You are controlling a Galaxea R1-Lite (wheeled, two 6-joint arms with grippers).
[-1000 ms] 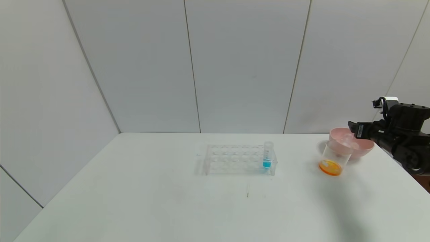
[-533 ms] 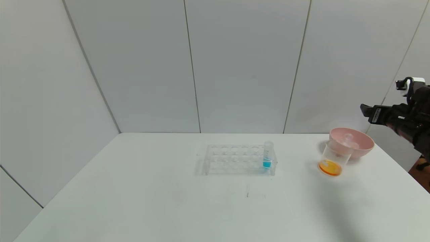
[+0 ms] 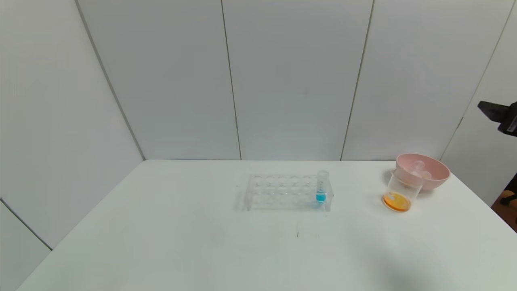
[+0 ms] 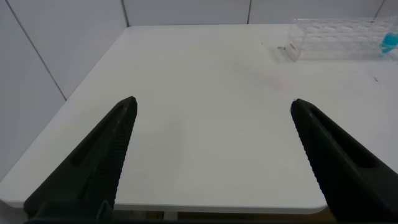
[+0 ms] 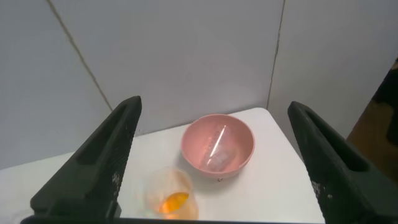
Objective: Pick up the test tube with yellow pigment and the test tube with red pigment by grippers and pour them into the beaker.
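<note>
Right pincer has been lifting and pulling back: a second ago it was sitting at the pink bowl's rim, now it is hanging high at the head view's 3 o'clock edge, only its tip showing. Nothing else has shifted.

The beaker is standing upright on the bench, orange liquid pooling in its bottom. It is sitting just in front of the pink bowl, at the bowl's 7 o'clock, overlapping the rim in the head view; touching or not, cannot tell. In the right wrist view the beaker is showing the same orange pool below the pink bowl.

Clear tubes are lying inside the bowl, looking empty; which one carried yellow and which red, cannot tell.

The tube rack is standing well apart from the beaker, at its 9 o'clock, near bench centre. One blue-bottomed tube is standing upright in the rack's end hole nearest the beaker.

The right pincer is spreading wide open with nothing between its fingers, looking down on bowl and beaker.

The left pincer is also gaping open and empty, hovering over the bare bench corner, with the tube rack far off.
</note>
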